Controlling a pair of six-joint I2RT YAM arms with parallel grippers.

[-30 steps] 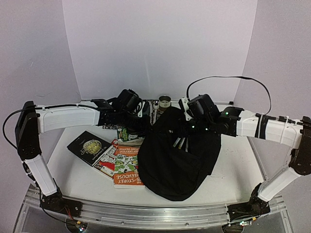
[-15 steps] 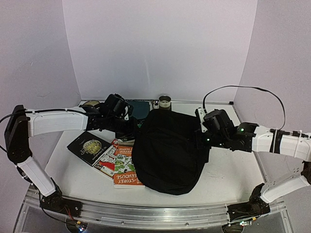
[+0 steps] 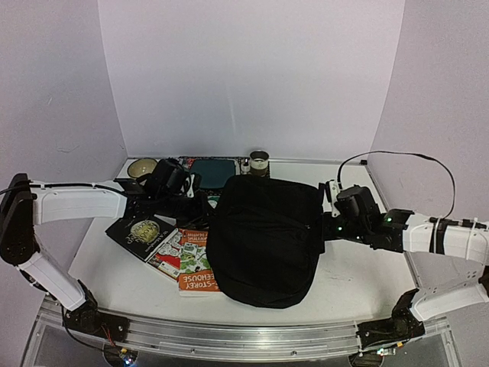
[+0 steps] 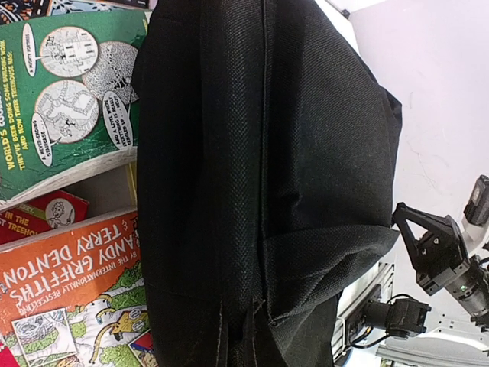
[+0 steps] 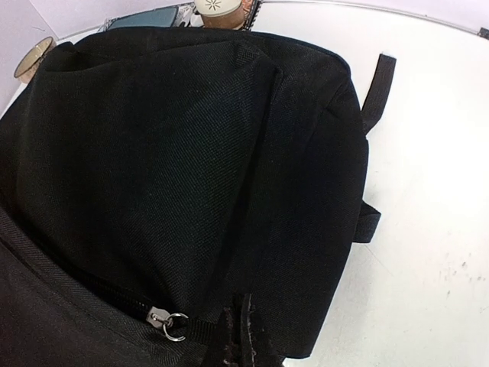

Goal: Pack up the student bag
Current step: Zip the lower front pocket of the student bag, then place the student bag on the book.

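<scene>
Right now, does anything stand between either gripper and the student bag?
Nothing visible does. The left gripper and the right gripper are each shut on the black fabric of the student bag, at opposite sides of it. The books lie beside and partly under the bag, not in the way.

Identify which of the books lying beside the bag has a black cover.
The leftmost book, black with a gold emblem; the others are brightly coloured.

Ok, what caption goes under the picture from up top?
Left gripper and right gripper pinch the black student bag by its sides, books lying beside it.
</scene>
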